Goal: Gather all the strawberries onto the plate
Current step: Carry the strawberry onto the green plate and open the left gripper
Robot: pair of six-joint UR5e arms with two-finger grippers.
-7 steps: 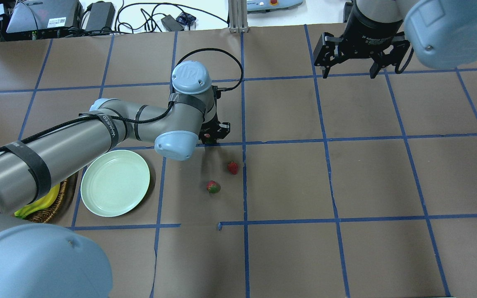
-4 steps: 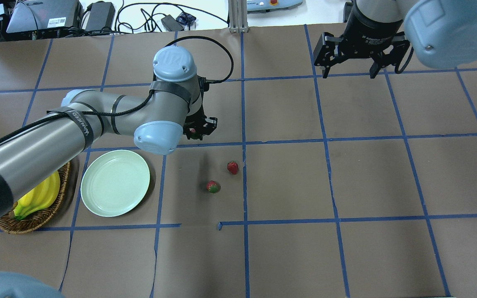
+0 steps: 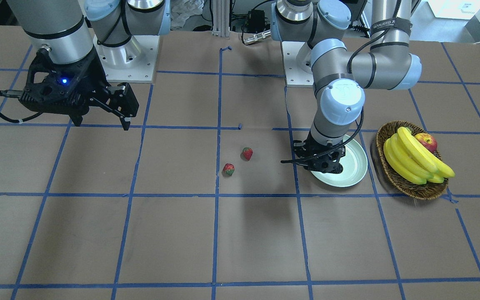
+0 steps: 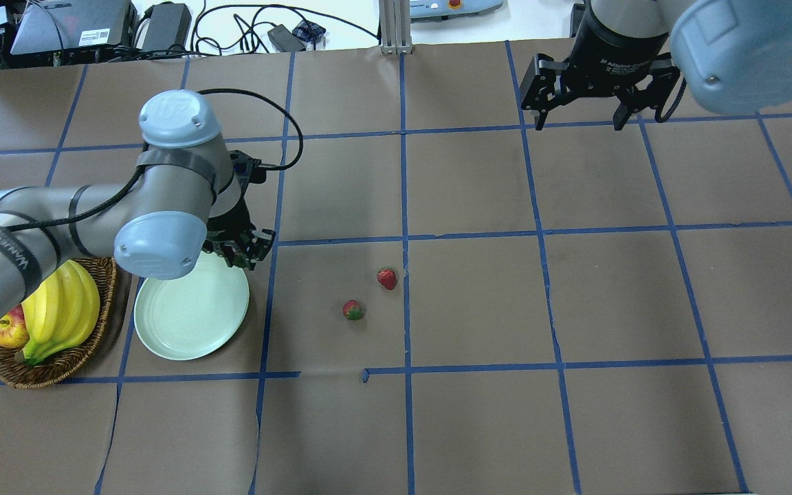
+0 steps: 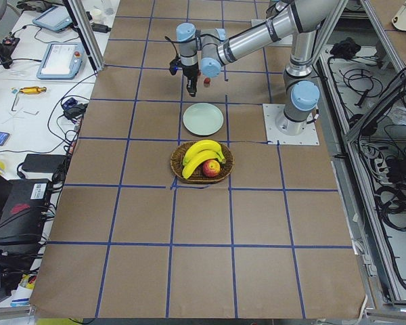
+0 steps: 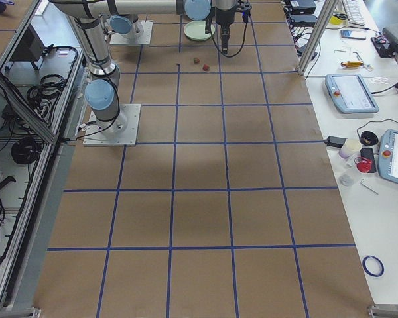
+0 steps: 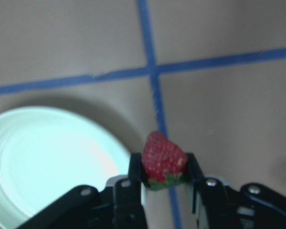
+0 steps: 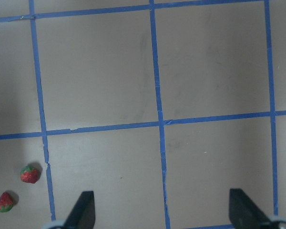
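Carrying a held strawberry (image 7: 163,155), pinched cap-down between the narrowly closed left end effector (image 7: 163,167) fingers, just beside the plate (image 7: 19,143) rim. Move further over the plate's middle and lower before letting go, or the berry may roll off. Wrist view shows the grip, with the berry over bare worktop (image 7: 229,119). Overhead mostly hides that but shows a second strawberry (image 4: 387,278) and a third strawberry (image 4: 353,310) lying apart from the plate. Right end effector (image 4: 578,117) is spread wide, holding nothing.
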